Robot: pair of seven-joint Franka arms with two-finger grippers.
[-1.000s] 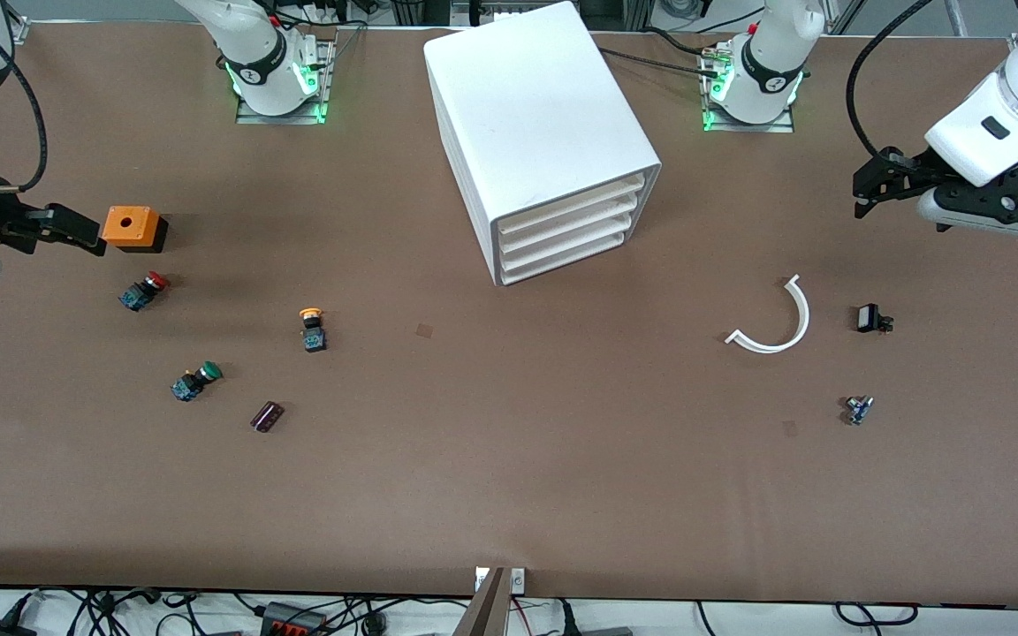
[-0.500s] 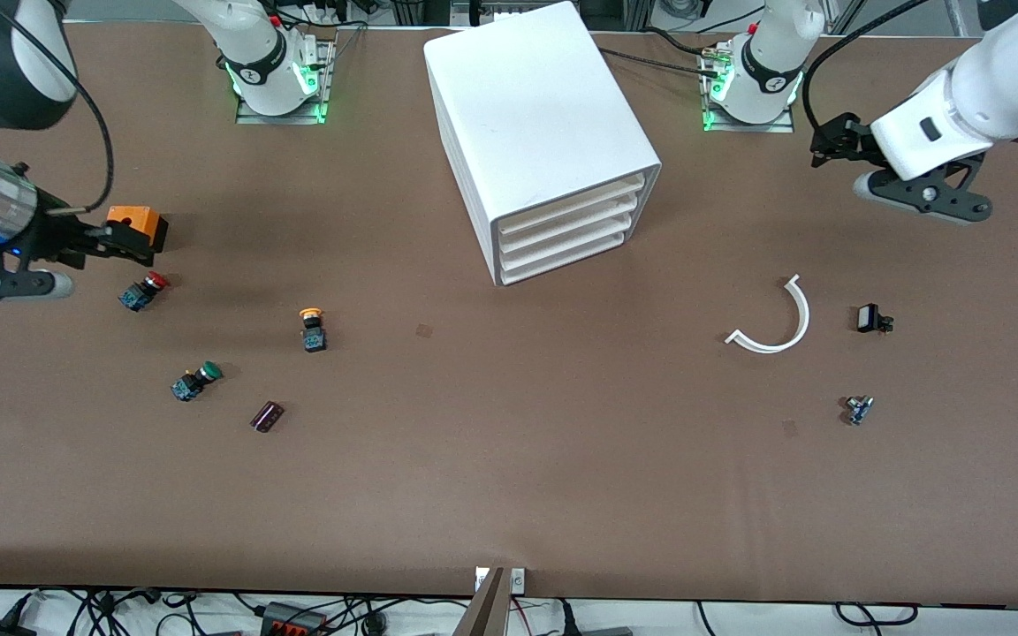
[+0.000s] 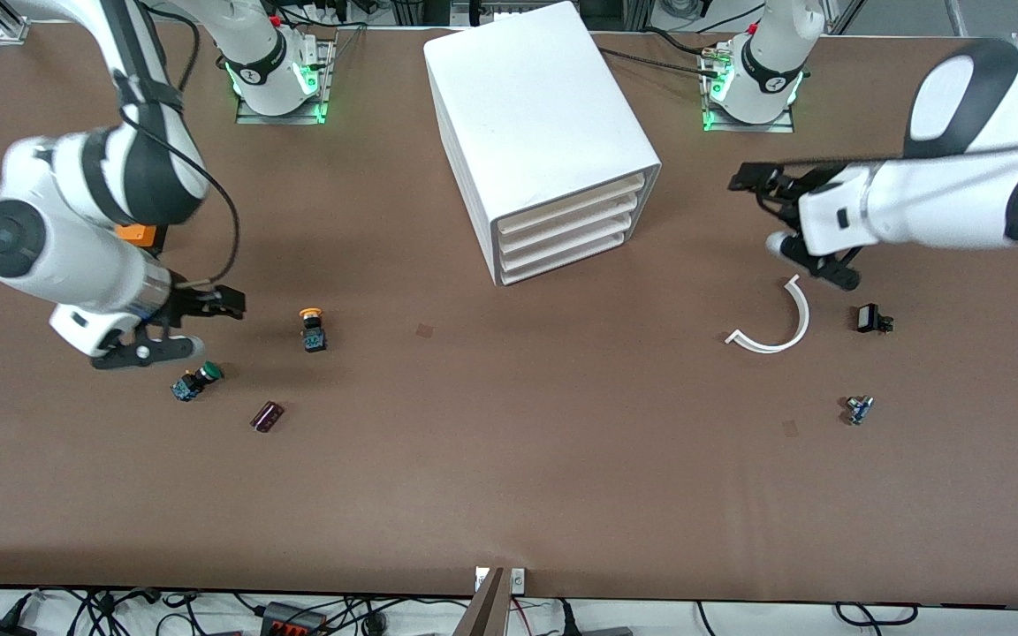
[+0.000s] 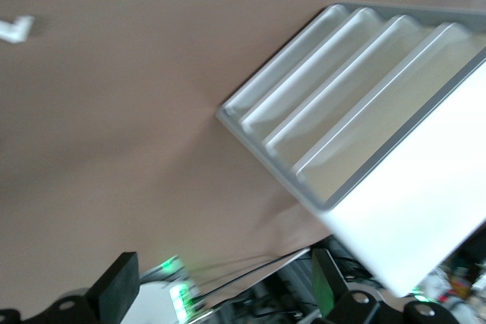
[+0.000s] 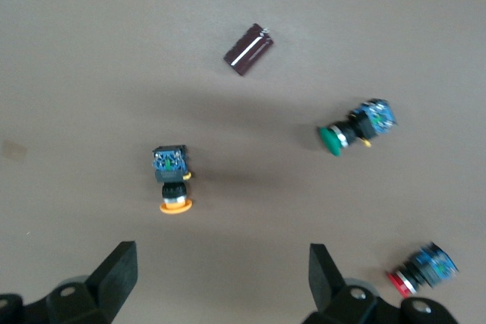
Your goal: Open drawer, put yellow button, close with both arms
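The yellow button (image 3: 312, 329) lies on the table with its cap up, between the cabinet and the right arm's end; it also shows in the right wrist view (image 5: 171, 180). My right gripper (image 3: 224, 303) is open and empty, over the table beside the button, apart from it (image 5: 220, 278). The white cabinet (image 3: 544, 132) stands mid-table with all four drawers shut; the uppermost drawer (image 3: 573, 205) also shows in the left wrist view (image 4: 395, 111). My left gripper (image 3: 749, 181) is open and empty, up in the air beside the cabinet's front (image 4: 224, 294).
A green button (image 3: 196, 380), a dark cylinder (image 3: 267, 416) and an orange box (image 3: 140, 234) lie near the right arm. A red button (image 5: 421, 269) shows in the right wrist view. A white curved piece (image 3: 791, 285) and two small parts (image 3: 871, 318) (image 3: 858, 409) lie near the left arm.
Both arms swung in from the table's ends. The right gripper moved from the orange box toward the yellow button. The left gripper moved toward the cabinet's front.
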